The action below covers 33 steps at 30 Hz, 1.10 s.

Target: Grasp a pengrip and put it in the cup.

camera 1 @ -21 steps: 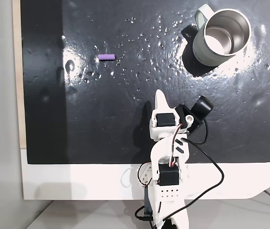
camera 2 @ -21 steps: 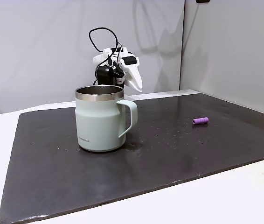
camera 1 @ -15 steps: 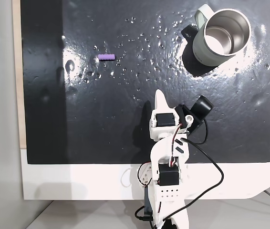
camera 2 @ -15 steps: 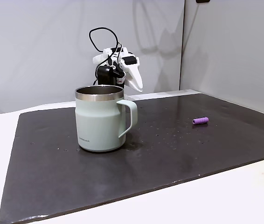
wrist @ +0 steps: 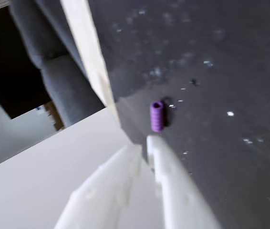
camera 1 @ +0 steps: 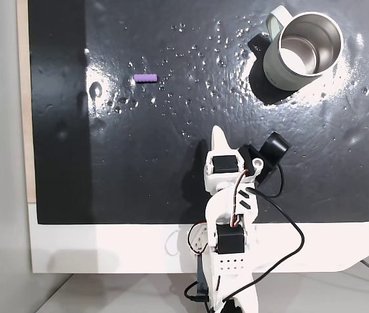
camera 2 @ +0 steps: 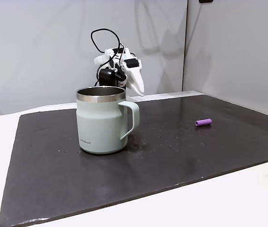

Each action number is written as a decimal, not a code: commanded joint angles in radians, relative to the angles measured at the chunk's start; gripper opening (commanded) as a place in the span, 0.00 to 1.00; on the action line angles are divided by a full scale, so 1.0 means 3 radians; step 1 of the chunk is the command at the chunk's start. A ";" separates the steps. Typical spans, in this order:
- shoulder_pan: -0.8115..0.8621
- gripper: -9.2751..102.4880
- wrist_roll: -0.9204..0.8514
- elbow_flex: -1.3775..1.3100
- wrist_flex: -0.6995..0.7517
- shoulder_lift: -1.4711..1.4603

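Arm shifted slightly; pengrip unmoved.

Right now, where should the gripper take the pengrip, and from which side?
Across the middle of its ribbed barrel, coming down from above. The pengrip lies flat on the mat, long axis left-right in the top-down fixed view, nothing close beside it. The gripper, nearly closed, probably must open first.

The white arm is folded up off the surface, its fingers seemingly pressed together (wrist view blurred), holding nothing.
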 commanded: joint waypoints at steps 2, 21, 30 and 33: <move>-0.0256 0.08 -0.0082 -0.0654 0.0307 0.0005; -0.0603 0.08 0.0159 -0.3861 0.1411 -0.3068; -0.0823 0.14 0.0450 -0.5558 0.2025 -0.4510; -0.0905 0.18 0.0588 -0.6059 0.2255 -0.4975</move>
